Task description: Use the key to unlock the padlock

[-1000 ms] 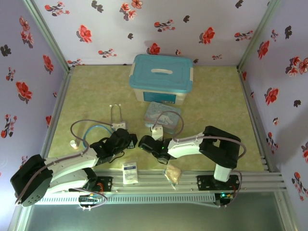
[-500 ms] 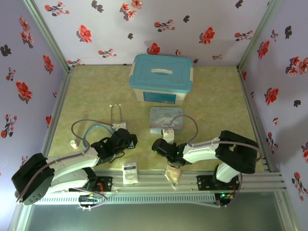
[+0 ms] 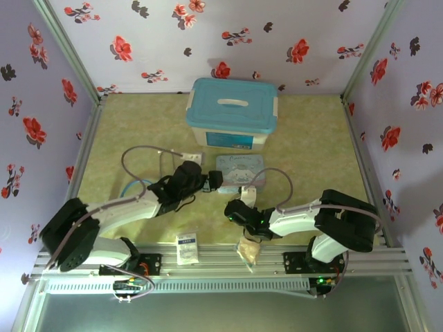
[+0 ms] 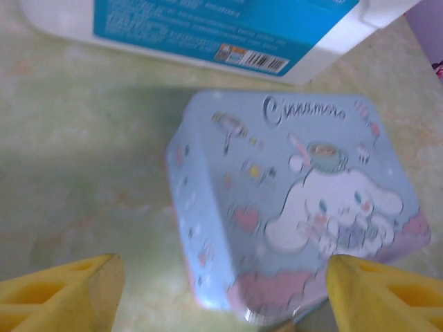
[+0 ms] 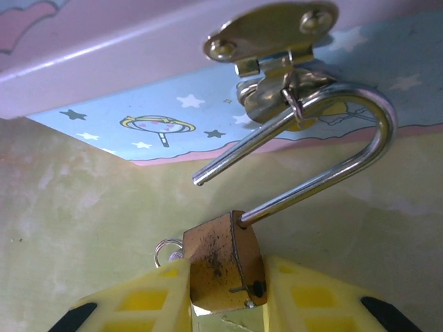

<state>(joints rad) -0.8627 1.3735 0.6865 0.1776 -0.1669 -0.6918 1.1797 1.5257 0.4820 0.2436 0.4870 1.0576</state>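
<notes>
The brass padlock (image 5: 221,259) sits pinched between my right gripper's (image 5: 225,277) yellow fingers. Its silvery shackle (image 5: 332,166) stands open, one end free, and hooks through the hasp (image 5: 270,31) of the pale blue cartoon tin (image 3: 239,166). A small key ring (image 5: 165,247) peeks out left of the padlock body; the key itself is hidden behind it. In the top view the right gripper (image 3: 235,211) lies just in front of the tin. My left gripper (image 3: 211,180) is at the tin's left side, open wide, with its fingers held higher than the tin.
A white box with a blue lid (image 3: 232,111) stands behind the tin. A white sachet (image 3: 187,247) and a tan lumpy packet (image 3: 249,250) lie at the front edge by the rail. Flowered walls close in three sides.
My left arm has swung forward and right, bringing its gripper to the tin's left side. The right gripper drew right and nearer; the tin turned straighter.
</notes>
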